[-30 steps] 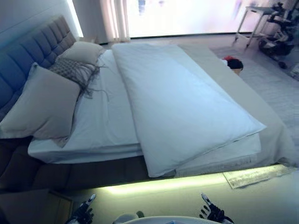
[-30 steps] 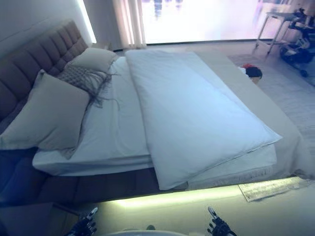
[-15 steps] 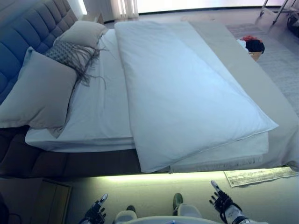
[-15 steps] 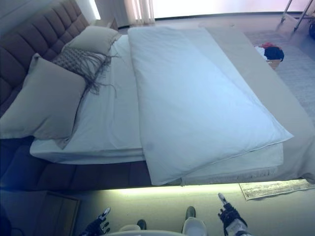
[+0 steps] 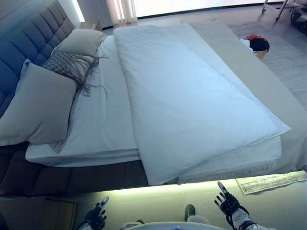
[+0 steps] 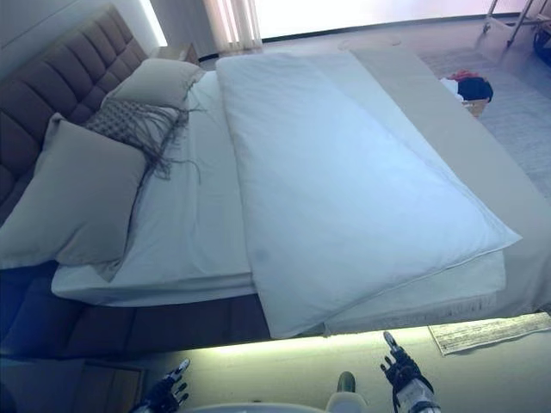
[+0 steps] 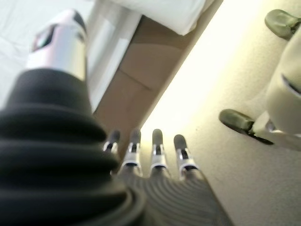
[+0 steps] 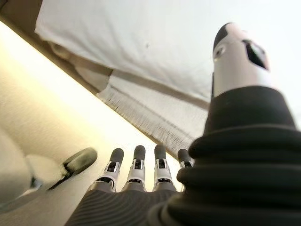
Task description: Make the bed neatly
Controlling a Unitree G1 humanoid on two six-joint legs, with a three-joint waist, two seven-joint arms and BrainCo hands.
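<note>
Head stereo overhead, wrist close-ups

Left hand (image 7: 155,160), right hand (image 8: 141,169): silver fingers, dark tips, dark ribbed covers.

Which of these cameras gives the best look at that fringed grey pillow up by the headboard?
The left eye view shows the fringed grey pillow best: it lies whole between two plain pillows, fringe trailing over the sheet. The right eye view shows nearly the same. Neither wrist view shows it, only each open hand, the floor and the bed's edge.
</note>
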